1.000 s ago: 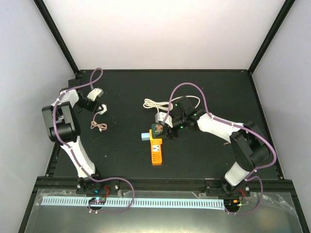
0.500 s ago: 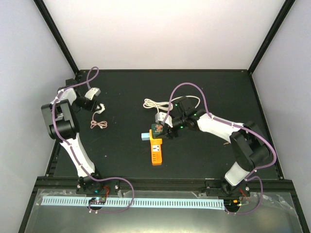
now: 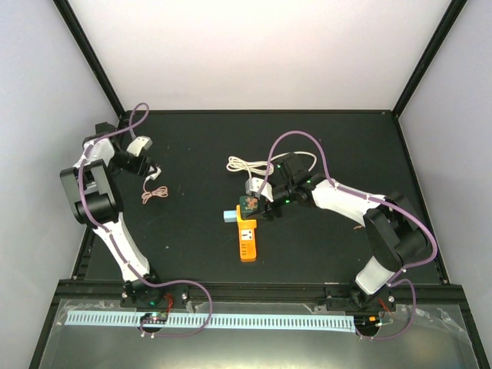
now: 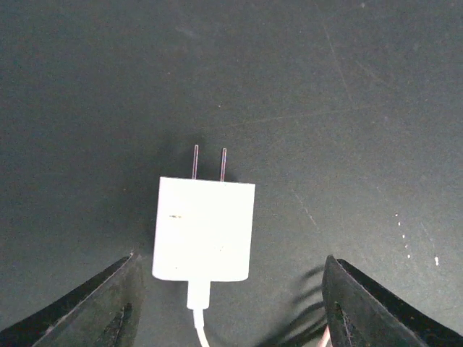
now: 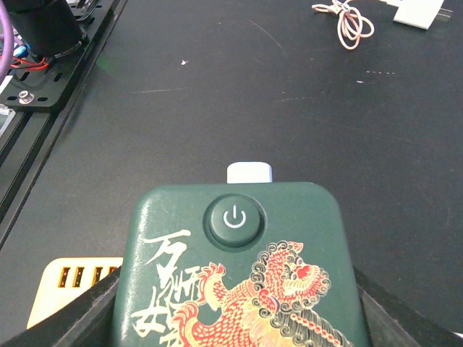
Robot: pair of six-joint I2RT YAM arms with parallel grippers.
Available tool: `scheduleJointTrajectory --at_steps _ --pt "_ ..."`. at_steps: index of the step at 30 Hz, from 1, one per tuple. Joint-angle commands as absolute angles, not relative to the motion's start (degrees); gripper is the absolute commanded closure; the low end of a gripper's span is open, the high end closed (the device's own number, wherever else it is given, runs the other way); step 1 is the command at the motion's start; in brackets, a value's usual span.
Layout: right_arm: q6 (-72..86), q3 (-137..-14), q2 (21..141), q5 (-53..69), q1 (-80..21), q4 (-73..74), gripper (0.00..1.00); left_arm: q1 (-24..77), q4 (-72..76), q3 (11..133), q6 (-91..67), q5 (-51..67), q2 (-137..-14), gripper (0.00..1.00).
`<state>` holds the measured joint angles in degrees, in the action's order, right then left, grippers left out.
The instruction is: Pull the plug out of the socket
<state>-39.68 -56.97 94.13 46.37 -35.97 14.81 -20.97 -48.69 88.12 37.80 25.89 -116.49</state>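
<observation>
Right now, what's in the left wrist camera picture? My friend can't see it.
A white charger with two metal prongs lies flat on the dark table, between the open left claw's two black fingers. Its cord runs off the bottom edge.

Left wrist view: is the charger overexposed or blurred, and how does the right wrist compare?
Left wrist: charger sharp, prongs crisp, but its face nearly blown out; soft shadow around it. Right wrist: cube sharp, slight sheen, no blur.
</observation>
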Motion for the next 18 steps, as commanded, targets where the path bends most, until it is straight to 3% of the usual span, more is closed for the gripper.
scheduleJointTrajectory --at_steps 1,18 --pt "-39.0 -55.9 95.5 43.2 -35.6 18.8 0.79 -21.4 -50.7 88.6 39.8 26.4 -111.6 0.30" --pt "-38.8 -55.4 95.6 42.8 -35.8 18.1 0.79 -13.2 -49.2 67.6 52.7 39.5 -87.1 0.30"
